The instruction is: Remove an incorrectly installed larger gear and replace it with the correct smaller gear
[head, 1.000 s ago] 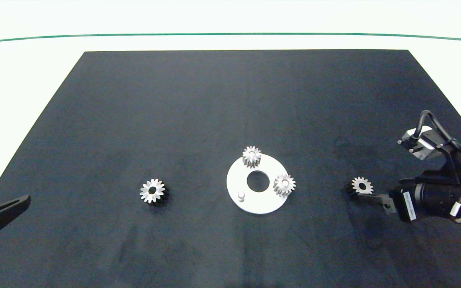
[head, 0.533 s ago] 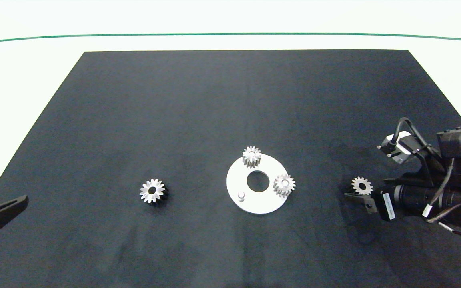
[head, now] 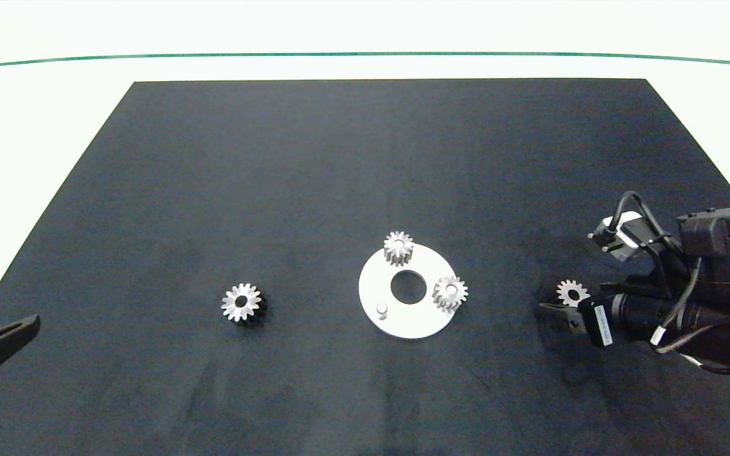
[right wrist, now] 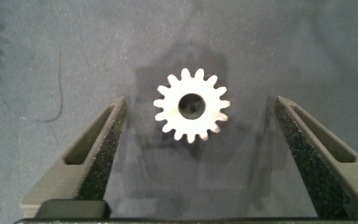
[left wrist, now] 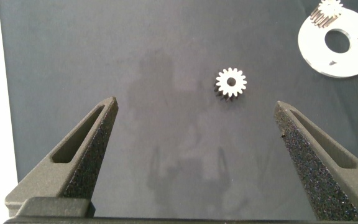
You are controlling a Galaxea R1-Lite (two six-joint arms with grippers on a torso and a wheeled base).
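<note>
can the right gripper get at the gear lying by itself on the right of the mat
Probably yes. The right gripper is open, and the smaller gear lies flat on the black mat between its fingers, with nothing else beside it. The white disc with its gears is well off to the side.

Right hand low over the dark mat, fingers spread wide, silver gear lying flat between them, touching neither finger, dark round centre hole, short blunt teeth all round, faint shadow under its rim
</note>
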